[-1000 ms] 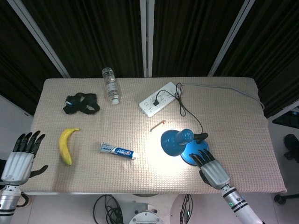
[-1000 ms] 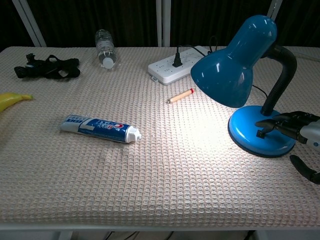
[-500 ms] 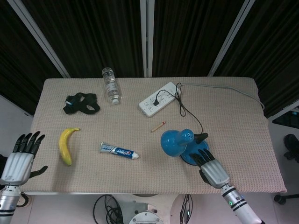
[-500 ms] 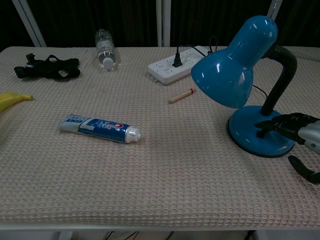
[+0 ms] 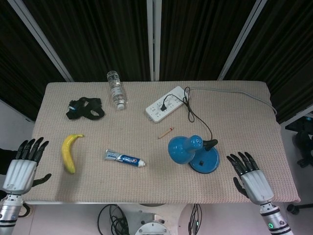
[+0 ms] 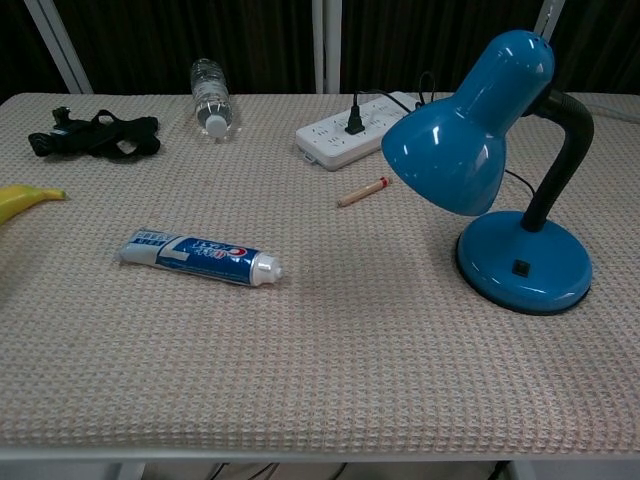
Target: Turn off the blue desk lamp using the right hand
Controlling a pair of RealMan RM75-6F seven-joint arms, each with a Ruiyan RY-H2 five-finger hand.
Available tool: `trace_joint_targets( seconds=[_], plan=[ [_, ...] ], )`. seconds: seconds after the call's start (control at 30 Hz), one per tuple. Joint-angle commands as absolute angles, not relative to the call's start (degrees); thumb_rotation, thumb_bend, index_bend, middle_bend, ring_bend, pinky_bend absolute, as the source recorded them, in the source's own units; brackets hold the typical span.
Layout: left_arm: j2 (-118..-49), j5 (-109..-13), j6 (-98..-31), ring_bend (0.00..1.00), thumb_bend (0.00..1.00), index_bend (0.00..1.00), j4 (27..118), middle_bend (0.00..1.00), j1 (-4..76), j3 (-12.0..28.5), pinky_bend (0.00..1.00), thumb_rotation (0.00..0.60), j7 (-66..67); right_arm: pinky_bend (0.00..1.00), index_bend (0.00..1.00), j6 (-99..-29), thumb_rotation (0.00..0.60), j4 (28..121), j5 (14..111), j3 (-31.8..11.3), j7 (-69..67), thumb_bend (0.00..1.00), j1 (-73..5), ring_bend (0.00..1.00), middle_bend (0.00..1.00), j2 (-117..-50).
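Standing dark on the right half of the table [image 5: 244, 103], the blue desk lamp [image 6: 495, 150] is shown with its shade tilted toward the table's middle and its small switch [image 6: 520, 268] visible on the round base; the pool of light thrown a second ago is gone, so the task is judged complete. The right hand [image 5: 250, 176], which rested on the base half a second ago, has been drawn back toward the near right edge, empty, its fingers spread; it is absent from the chest view. The left hand [image 5: 22, 164] is held off the table's left edge, likewise empty and spread. A cord [image 5: 195, 115] is run from the lamp to a white power strip [image 5: 166, 104]. A small stick [image 5: 165, 132] lies near the shade, with a toothpaste tube [image 5: 124, 158], a banana [image 5: 68, 152], a water bottle [image 5: 116, 89] and a black strap [image 5: 85, 108] further left. Nothing is seen blocking the lamp.
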State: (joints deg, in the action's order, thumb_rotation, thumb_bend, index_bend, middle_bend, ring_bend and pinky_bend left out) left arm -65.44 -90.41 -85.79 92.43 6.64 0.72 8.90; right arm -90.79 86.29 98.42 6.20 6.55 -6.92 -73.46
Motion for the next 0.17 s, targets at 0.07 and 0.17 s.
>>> trace_joint_targets(
  seconds=[0.07, 0.17],
  plan=[
    [-65.2, -90.6, -86.2, 0.00, 0.08, 0.06, 92.7, 0.00, 6.7, 1.0, 0.00, 0.600, 9.0, 0.00, 0.00, -101.3, 0.600, 76.2, 94.2, 1.1, -6.2, 0.01, -1.0, 0.00, 0.00, -72.0],
    [-65.1, -90.4, -86.4, 0.00, 0.08, 0.06, 92.7, 0.00, 6.6, 1.1, 0.00, 0.600, 9.1, 0.00, 0.00, -99.8, 0.600, 75.3, 90.6, -0.4, -7.2, 0.00, -0.4, 0.00, 0.00, -70.7]
  ],
)
